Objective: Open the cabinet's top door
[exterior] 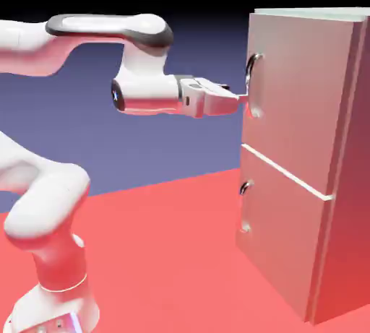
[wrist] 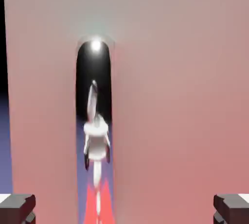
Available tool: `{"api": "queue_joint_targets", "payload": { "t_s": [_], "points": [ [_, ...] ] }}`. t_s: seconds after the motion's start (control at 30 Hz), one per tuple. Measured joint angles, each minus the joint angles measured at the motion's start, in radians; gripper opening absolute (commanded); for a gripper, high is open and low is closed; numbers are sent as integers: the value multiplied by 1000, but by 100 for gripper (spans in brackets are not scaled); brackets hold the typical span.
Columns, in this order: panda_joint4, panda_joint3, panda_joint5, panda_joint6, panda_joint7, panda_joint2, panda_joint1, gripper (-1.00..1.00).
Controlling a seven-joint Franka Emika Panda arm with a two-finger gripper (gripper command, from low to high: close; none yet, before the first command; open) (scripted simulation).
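The tall grey cabinet point(exterior: 350, 180) stands at the right of the exterior view. Its top door point(exterior: 300, 100) lies flush with the panel below, and a long curved silver handle point(exterior: 251, 79) sits near the door's left edge. My gripper point(exterior: 243, 99) reaches level toward the lower part of that handle, its tips close to the door face. In the hand view the top door point(wrist: 180, 96) fills the picture. The handle point(wrist: 94, 116) shows as a dark mirror-like upright bar, left of the middle. My gripper point(wrist: 124, 209) is open, its fingertips point(wrist: 17, 208) wide apart with nothing between them.
Below a light seam is the shorter lower door point(exterior: 283, 241) with a small handle point(exterior: 246, 187). The red table point(exterior: 166, 252) runs from the robot's base to the cabinet. The arm's shoulder rises at the lower left.
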Motion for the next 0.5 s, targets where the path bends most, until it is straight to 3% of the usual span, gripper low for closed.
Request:
{"api": "queue_joint_targets", "payload": {
  "t_s": [0.13,0.27,0.3,0.5],
  "points": [
    [13,28,124,-4,-101,-14,-25,0],
    [127,124,169,-57,-149,115,-171,0],
    [128,124,169,-57,-149,116,-171,-100],
    [95,-7,170,-63,-244,146,-27,-100]
  ]
}}
